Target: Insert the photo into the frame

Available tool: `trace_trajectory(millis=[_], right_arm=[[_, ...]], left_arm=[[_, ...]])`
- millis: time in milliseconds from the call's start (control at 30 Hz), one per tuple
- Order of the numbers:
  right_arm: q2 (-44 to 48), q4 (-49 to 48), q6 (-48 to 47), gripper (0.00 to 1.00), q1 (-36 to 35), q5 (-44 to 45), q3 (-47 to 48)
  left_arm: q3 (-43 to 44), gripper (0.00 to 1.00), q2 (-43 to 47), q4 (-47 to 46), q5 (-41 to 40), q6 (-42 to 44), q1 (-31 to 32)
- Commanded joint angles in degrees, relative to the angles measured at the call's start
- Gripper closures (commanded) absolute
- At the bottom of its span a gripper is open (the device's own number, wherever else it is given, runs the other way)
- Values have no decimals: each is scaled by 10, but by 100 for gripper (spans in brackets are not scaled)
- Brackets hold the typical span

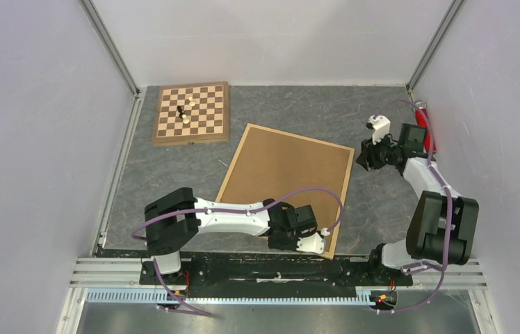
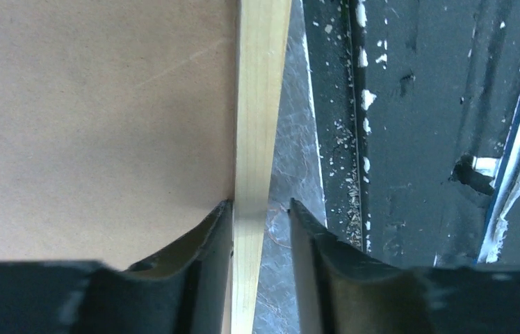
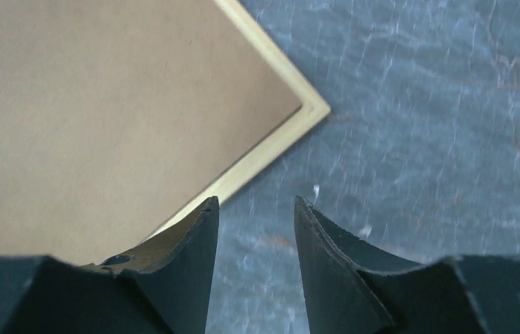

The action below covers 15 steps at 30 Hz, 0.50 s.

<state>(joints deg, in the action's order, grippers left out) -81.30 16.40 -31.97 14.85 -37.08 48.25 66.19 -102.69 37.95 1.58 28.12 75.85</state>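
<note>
The frame (image 1: 233,162), thin light wood, lies flat mid-table with a brown backing board (image 1: 285,177) filling it. The photo is hidden. My left gripper (image 1: 313,240) is at the middle of the frame's near edge. In the left wrist view the left gripper (image 2: 261,205) is open astride the wooden border (image 2: 261,104). One finger lies against the border's inner edge by the board (image 2: 97,118); the other stands apart over the table. My right gripper (image 1: 367,156) hovers just off the frame's far right corner (image 3: 309,111). The right gripper (image 3: 256,202) is open, with only grey tabletop between its fingers.
A checkered chessboard (image 1: 192,111) with a few pieces sits at the far left. A red-handled object (image 1: 424,122) lies against the right wall. White walls enclose the table on three sides. A black rail (image 2: 417,139) runs along the near edge, close to the frame.
</note>
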Motion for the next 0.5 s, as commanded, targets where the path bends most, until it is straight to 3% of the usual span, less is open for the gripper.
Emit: trace_trajectory(millis=[0, 233, 467], right_arm=[[-54, -105, 45, 53, -51, 70, 57], [-168, -125, 37, 53, -103, 137, 142], [-222, -125, 12, 55, -138, 156, 145]], left_arm=[[11, 49, 23, 41, 26, -31, -1], [60, 30, 28, 60, 71, -57, -60], [156, 27, 33, 52, 80, -105, -183]])
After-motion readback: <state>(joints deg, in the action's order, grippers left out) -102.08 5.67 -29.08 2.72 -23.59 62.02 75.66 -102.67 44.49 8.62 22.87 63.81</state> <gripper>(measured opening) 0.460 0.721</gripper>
